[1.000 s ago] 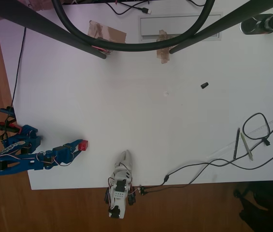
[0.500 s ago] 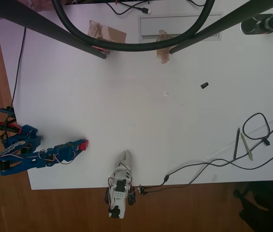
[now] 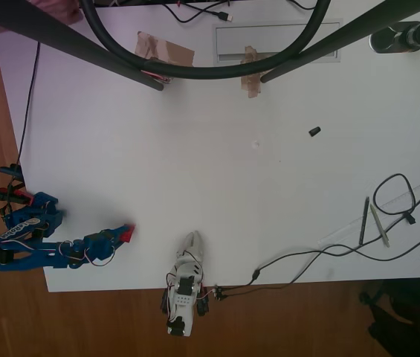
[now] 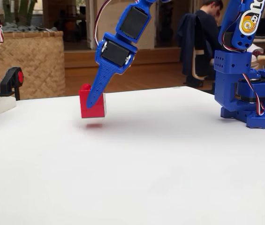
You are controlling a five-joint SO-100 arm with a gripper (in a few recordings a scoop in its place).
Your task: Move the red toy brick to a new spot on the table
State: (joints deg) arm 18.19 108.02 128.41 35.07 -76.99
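Gripper: closed on the red toy brick.
Brick: lifted just clear of the table, near its edge.
Advice: carry level, lower gently before releasing.

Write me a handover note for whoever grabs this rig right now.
Gripper: shut on the brick, jaws clamped around it.
Brick: held just clear of the table; the fixed view shows a gap and a shadow beneath it. In the overhead view it is near the table's lower left corner.
Done: pick and lift.
Left: carry it to a new spot, set it down, open the jaws, back off.
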